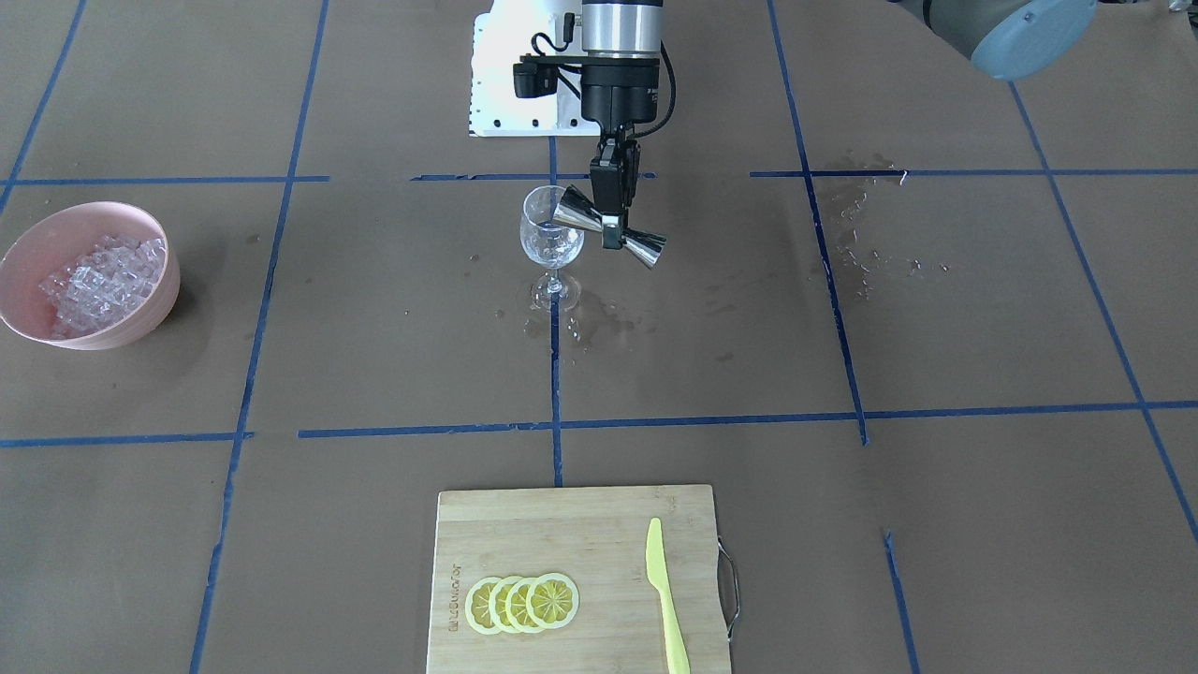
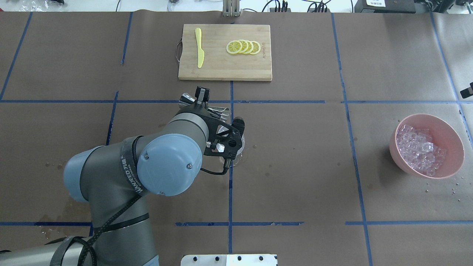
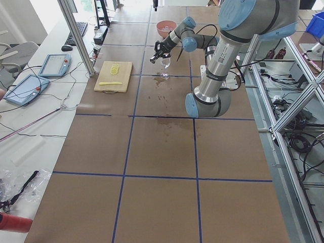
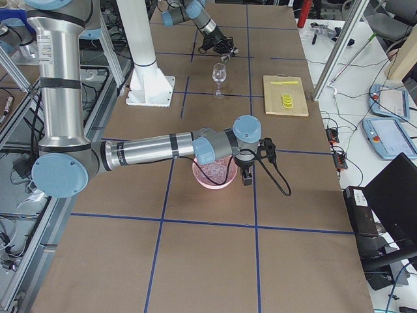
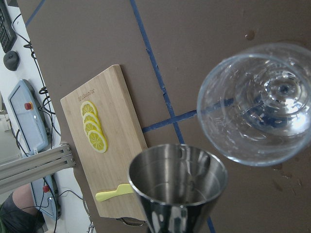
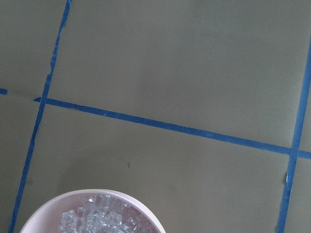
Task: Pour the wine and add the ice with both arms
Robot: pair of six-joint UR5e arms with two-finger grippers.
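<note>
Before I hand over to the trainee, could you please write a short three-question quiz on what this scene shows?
1. True or false: the left pincer grips the steel jigger by its narrow middle, beside the wine glass.
2. How many lemon slices lie on the cutting board? A: two. B: four. C: six.
3. Fill in the gap: the ice is heaped in a pink ____.

Key: 1 true; 2 B; 3 bowl.
</note>
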